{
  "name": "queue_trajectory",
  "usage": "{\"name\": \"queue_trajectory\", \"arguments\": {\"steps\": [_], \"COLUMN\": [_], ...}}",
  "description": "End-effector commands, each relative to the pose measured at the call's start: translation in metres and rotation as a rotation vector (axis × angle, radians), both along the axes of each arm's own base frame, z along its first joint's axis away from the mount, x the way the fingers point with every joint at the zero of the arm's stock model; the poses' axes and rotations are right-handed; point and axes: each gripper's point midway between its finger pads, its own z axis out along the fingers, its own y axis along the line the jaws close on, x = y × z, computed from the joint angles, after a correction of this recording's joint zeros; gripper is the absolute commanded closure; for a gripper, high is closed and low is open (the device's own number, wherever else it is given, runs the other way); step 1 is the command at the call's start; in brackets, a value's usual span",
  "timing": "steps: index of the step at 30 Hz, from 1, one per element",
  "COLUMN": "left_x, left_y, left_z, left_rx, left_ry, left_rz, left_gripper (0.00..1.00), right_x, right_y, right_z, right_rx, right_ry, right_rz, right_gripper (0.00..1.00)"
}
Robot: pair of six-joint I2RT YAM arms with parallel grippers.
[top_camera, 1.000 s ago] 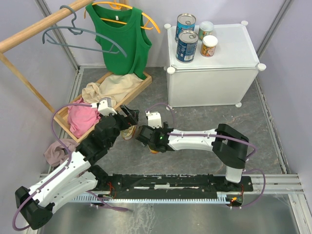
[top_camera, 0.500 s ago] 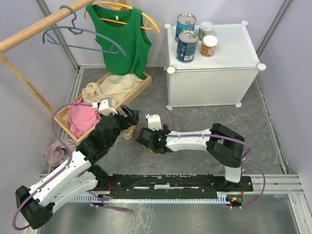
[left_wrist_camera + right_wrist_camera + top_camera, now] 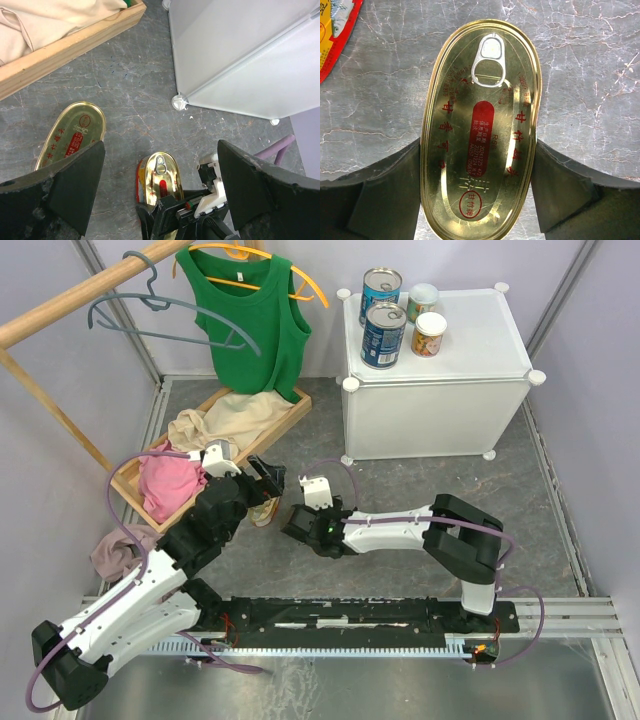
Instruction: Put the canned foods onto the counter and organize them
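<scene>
A flat oval gold-topped tin [image 3: 480, 130] lies on the grey floor, and my right gripper [image 3: 479, 150] is shut on its long sides, both fingers pressing the rim. The same tin [image 3: 161, 175] pokes out from under the right wrist in the left wrist view. My left gripper [image 3: 159, 150] hangs open above it, holding nothing. A second oval tin [image 3: 72, 132] lies by the left finger, its yellow-red label [image 3: 335, 30] showing. On the counter [image 3: 480, 340] stand two blue tins [image 3: 383, 335], a green-labelled can [image 3: 422, 300] and an orange-labelled can [image 3: 430, 334].
A wooden tray [image 3: 290, 410] of clothes sits at the left. A green top [image 3: 245, 320] hangs from the rail above it. A pink cloth [image 3: 115, 550] lies on the floor beside the left arm. The counter's foot [image 3: 178, 102] is just beyond the tins.
My right gripper has come down a little and its jaws have narrowed onto the oval tin. The left arm has held still.
</scene>
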Motion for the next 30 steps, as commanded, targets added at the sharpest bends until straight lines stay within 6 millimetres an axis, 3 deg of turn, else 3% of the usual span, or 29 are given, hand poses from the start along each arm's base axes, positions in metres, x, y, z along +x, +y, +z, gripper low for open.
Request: {"name": "queue_trajectory", "arguments": {"steps": [1, 7, 17, 26, 30], "left_x": [0.004, 0.003, 0.005, 0.012, 0.014], "left_y": [0.004, 0.005, 0.004, -0.015, -0.013], "left_z": [0.016, 0.015, 0.015, 0.005, 0.002], "left_rx": [-0.025, -0.032, -0.070, -0.092, -0.100], "left_ry": [-0.058, -0.059, -0.079, -0.001, 0.012], "left_rz": [0.026, 0.024, 0.034, 0.002, 0.027], "left_gripper": [0.01, 0.01, 0.01, 0.01, 0.01], "right_x": [0.004, 0.005, 0.006, 0.002, 0.002], "right_y": [-0.014, -0.016, -0.016, -0.024, -0.025], "right_z": [0.007, 0.017, 0.051, 0.078, 0.082], "right_rx": [-0.037, -0.033, -0.026, -0.010, -0.014], "right_ry": [-0.036, -0.054, -0.089, -0.113, -0.107], "right_rz": [-0.001, 0.020, 0.081, 0.149, 0.199], "right_gripper": [0.62, 0.79, 0.99, 0.99, 0.99]}}
